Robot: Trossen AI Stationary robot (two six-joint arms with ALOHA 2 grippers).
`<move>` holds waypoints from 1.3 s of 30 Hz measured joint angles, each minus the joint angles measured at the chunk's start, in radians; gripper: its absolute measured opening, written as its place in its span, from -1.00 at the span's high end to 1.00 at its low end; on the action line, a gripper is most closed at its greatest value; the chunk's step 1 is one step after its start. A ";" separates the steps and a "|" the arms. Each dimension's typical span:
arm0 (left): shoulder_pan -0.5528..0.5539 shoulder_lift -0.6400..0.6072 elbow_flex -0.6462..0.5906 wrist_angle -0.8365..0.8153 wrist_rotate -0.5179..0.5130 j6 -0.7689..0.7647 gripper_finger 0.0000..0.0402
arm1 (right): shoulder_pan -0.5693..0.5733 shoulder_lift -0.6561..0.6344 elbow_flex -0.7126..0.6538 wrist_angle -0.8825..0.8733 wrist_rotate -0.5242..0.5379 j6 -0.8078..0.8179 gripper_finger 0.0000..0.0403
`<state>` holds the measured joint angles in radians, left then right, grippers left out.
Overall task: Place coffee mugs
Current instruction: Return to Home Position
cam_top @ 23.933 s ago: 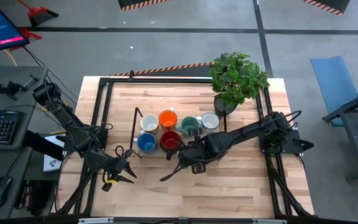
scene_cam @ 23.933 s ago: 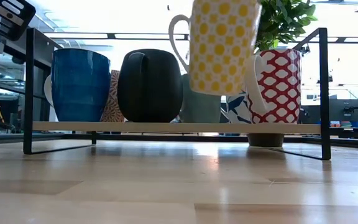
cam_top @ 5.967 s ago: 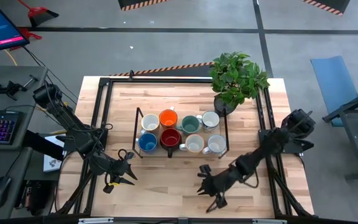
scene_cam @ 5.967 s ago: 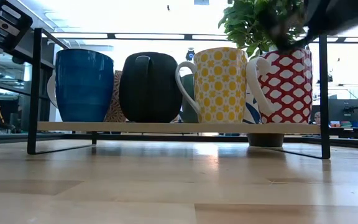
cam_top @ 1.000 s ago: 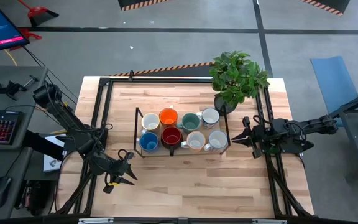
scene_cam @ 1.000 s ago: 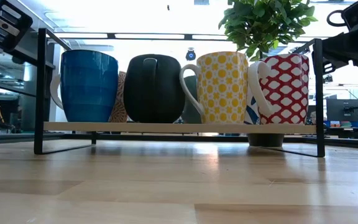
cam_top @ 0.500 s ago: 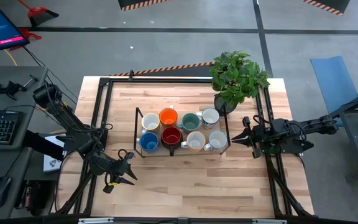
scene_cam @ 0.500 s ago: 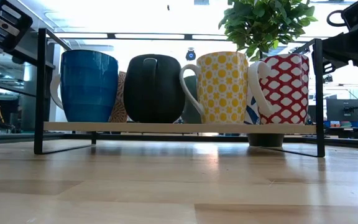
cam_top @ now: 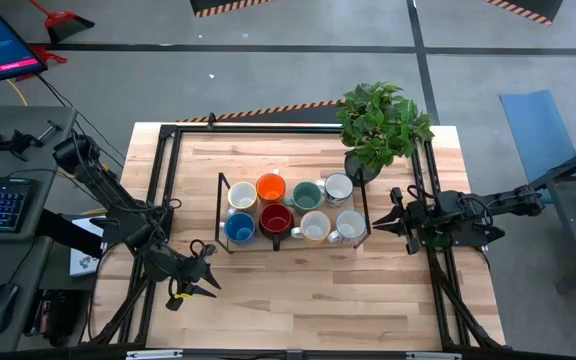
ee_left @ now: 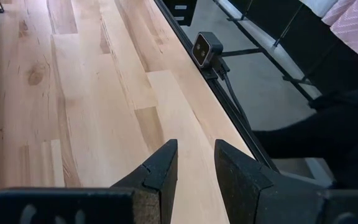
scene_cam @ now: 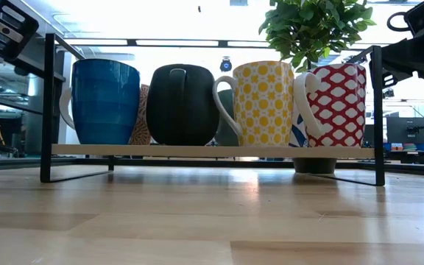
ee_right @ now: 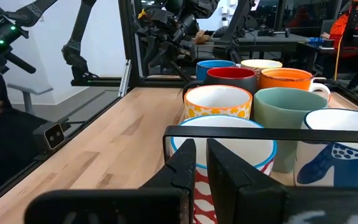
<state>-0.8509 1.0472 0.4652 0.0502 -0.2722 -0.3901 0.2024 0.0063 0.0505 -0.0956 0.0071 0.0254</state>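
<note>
Either side of the mugs (cam_top: 275,220), left pincer (ee_left: 195,148) and right pincer (ee_right: 201,146) stand narrow.

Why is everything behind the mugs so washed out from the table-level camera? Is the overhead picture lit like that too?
Low view: bright room lights behind the shelf blow out the background, leaving the dark mug nearly a silhouette; the tabletop shows a sheen. High view: even overhead light, no such glare.

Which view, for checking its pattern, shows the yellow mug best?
The low view: the yellow mug shows its full patterned side. High view: only its rim. Right wrist: rim, upper wall. Left wrist: nothing.
</note>
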 joint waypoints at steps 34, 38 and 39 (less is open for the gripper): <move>0.264 -0.338 0.000 0.319 0.096 0.473 0.53 | 0.000 0.000 0.000 0.000 0.001 0.000 0.88; 0.373 -0.380 0.000 0.369 0.095 0.482 0.53 | 0.000 0.000 0.000 0.000 0.000 0.000 0.88; 0.401 -0.396 0.000 0.370 0.096 0.489 0.53 | 0.000 0.000 0.000 0.000 0.001 0.000 0.88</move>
<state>-0.4503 0.6515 0.4656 0.4201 -0.1764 0.0987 0.2025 0.0067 0.0505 -0.0952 0.0077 0.0254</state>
